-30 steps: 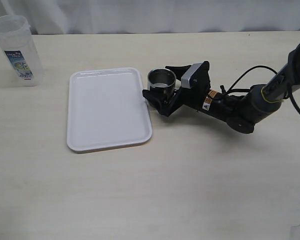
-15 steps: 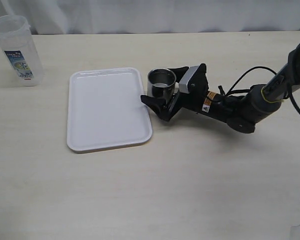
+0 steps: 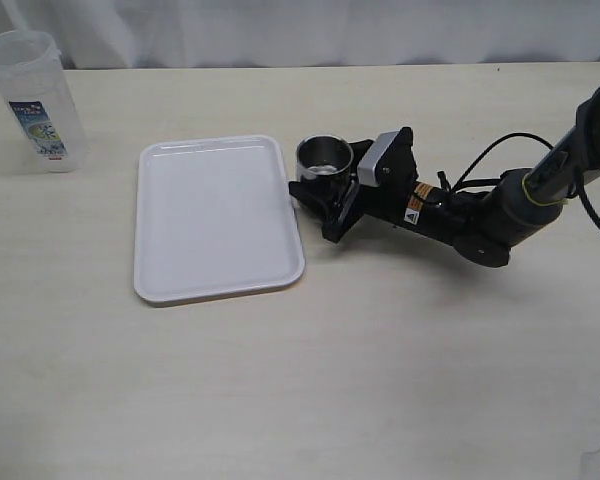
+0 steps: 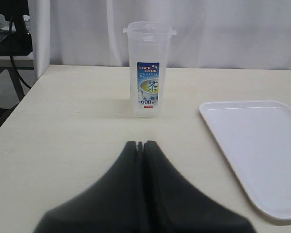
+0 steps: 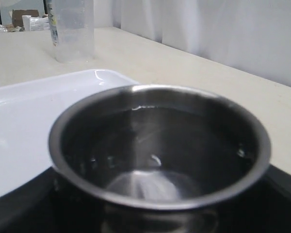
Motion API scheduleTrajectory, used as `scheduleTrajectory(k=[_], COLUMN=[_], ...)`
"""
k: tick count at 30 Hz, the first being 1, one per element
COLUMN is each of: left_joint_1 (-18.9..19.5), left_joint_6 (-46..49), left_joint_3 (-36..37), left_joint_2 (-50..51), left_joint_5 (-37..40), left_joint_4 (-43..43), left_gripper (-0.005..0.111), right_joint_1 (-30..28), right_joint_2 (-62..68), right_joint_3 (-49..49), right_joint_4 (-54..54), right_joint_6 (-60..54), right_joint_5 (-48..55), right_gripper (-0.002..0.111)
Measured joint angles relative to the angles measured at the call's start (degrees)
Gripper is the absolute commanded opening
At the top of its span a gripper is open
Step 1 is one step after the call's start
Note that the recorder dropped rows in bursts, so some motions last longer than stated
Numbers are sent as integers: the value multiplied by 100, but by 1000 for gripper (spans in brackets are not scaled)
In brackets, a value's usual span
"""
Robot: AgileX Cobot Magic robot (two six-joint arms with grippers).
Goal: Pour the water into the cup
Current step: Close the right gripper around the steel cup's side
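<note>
While the right claw [image 3: 321, 172] clasps it, cup [image 3: 324, 156] upright, just beside tray [image 3: 210, 220].

- A white rectangular tray [image 3: 215, 215] with rounded corners and a raised rim lay flat on the desk [image 3: 380, 350].
- A tall clear plastic container [image 3: 35, 105] stood upright near the desk's far left corner in the exterior view, well apart from the tray.
- Its blue-and-white label read "LOCK LOCK" and "600" in the left wrist view.
- The desk was pale, with a faint wood grain.
- A white curtain [image 3: 310, 30] hung behind the desk's far edge.
- Beyond the desk's side edge in the left wrist view stood another table [image 4: 12, 60] with dark gear on it, too dim to name.
</note>
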Motion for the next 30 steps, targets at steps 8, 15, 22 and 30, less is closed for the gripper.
scheduleTrajectory(k=[8,15,22,30], left_joint_1=[0,0,0,0], left_joint_6=[0,0,0,0], left_joint_3=[0,0,0,0], left_joint_2=[0,0,0,0], left_joint_5=[0,0,0,0], left_joint_4=[0,0,0,0], left_gripper=[0,0,0,0], right_joint_1=[0,0,0,0], right_joint_2=[0,0,0,0], right_joint_3=[0,0,0,0], right_joint_4=[27,27,0,-93], right_joint_6=[0,0,0,224], right_joint_5=[11,11,11,11], right_gripper=[47,41,4,4])
